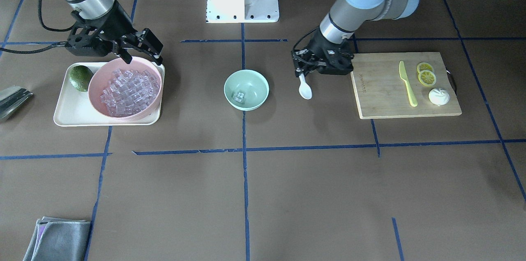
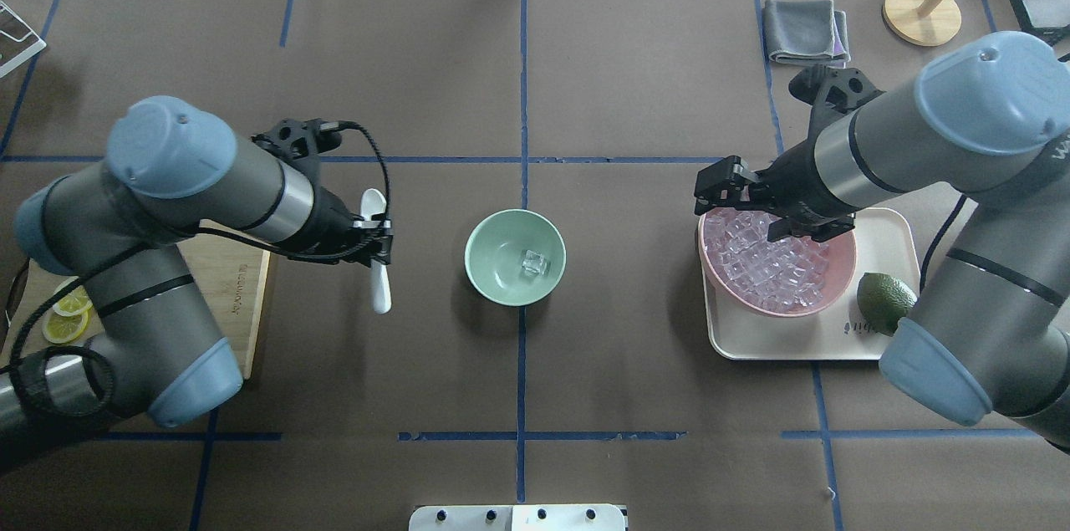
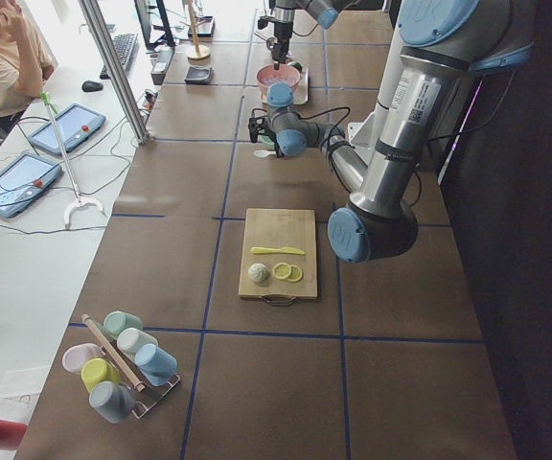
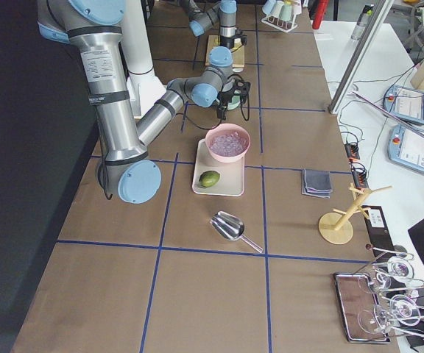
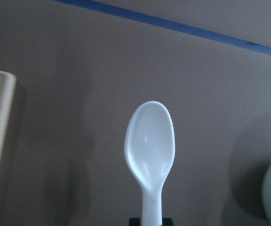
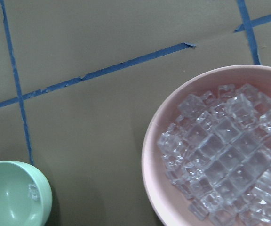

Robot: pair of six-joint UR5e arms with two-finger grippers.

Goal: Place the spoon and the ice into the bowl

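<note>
My left gripper (image 1: 305,72) is shut on the handle of the white spoon (image 1: 305,89) and holds it just above the table, between the cutting board and the mint-green bowl (image 1: 257,81). The spoon's scoop (image 5: 150,146) points away from the robot. The spoon also shows in the overhead view (image 2: 379,280), left of the bowl (image 2: 487,251). One ice cube (image 1: 238,96) lies in the mint bowl. My right gripper (image 1: 141,53) is open over the far rim of the pink bowl (image 1: 95,82), which is full of ice (image 6: 229,155).
The pink bowl stands on a cream tray (image 1: 70,115) beside a green fruit (image 1: 80,77). A wooden cutting board (image 1: 382,96) carries a yellow-green knife (image 1: 407,84), lemon slices and a white bun. A metal scoop (image 1: 12,98) and a grey cloth (image 1: 57,240) lie toward the table's edges.
</note>
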